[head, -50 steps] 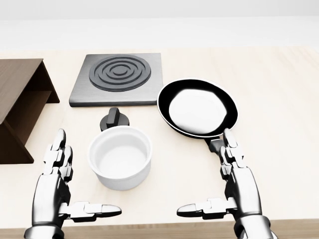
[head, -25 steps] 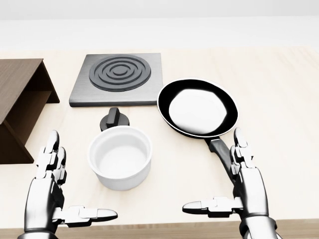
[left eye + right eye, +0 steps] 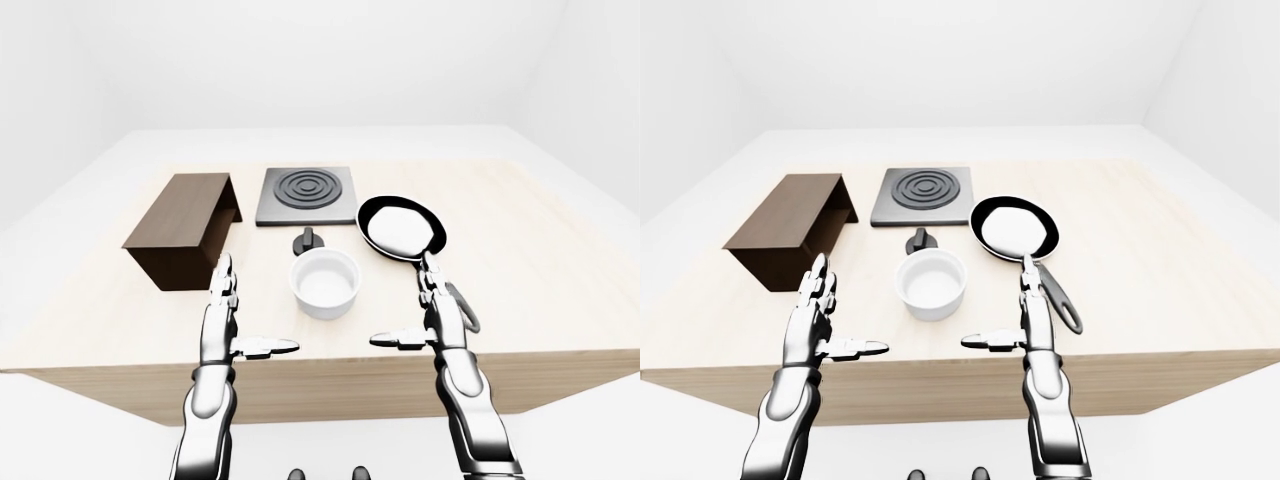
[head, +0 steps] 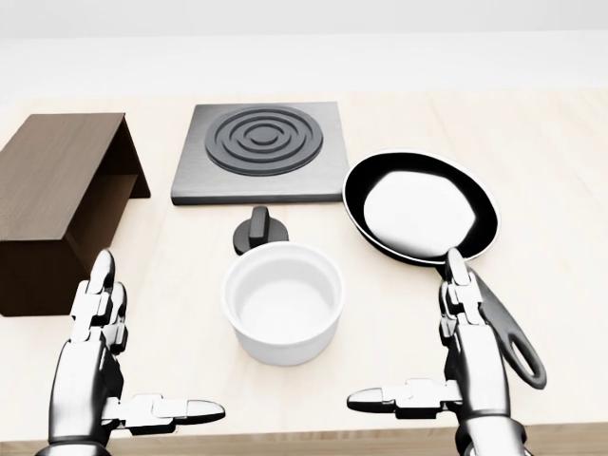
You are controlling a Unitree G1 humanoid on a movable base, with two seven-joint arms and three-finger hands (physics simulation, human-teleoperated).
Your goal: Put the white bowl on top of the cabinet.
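Observation:
The white bowl (image 4: 283,302) stands upright on the pale wooden table (image 4: 551,161), low in the middle of the head view. The dark brown cabinet (image 4: 55,195) lies at the left, with its open side facing the bowl. My left hand (image 4: 133,370) is open at the bottom left, palm turned inward, a short way left of the bowl. At the bottom right my right hand (image 4: 418,356) mirrors it, open, beside the pan's handle. Neither hand touches the bowl, and both are empty.
A square black hob (image 4: 258,150) sits above the bowl, with a small black knob (image 4: 256,231) between them. A black frying pan (image 4: 421,207) holding a white disc lies to the right, its handle (image 4: 508,337) running under my right hand. The table's near edge (image 3: 330,385) is just below my hands.
The whole picture has shifted right, so the camera moved left and more of the cabinet shows. Both hands stay open, a little lower than a second ago. The bowl has not moved on the table.

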